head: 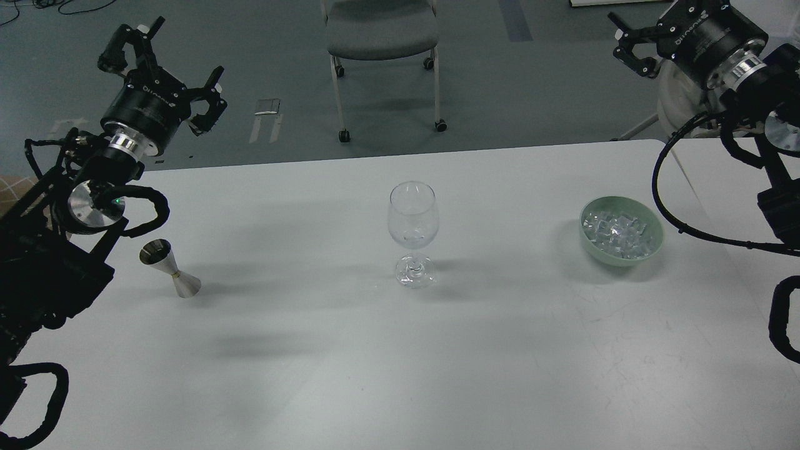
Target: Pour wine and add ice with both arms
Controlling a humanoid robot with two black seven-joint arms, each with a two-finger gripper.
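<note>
A clear wine glass (413,219) stands upright at the table's middle. I cannot make out any wine in it. A steel jigger (167,265) stands at the left, below my left arm. A green bowl (651,249) at the right holds many small clear ice cubes (615,230). My left gripper (178,59) is open and empty, raised beyond the table's far left edge, above and behind the jigger. My right gripper (656,15) is at the top right, high behind the bowl. One claw is spread wide and the other is cut off by the frame's edge. It holds nothing.
The white table (400,362) fills the lower view. A grey wheeled chair (381,31) stands on the floor behind the table's far edge. A pale rounded object (672,106) sits behind my right arm. Black cables (662,187) loop near the bowl.
</note>
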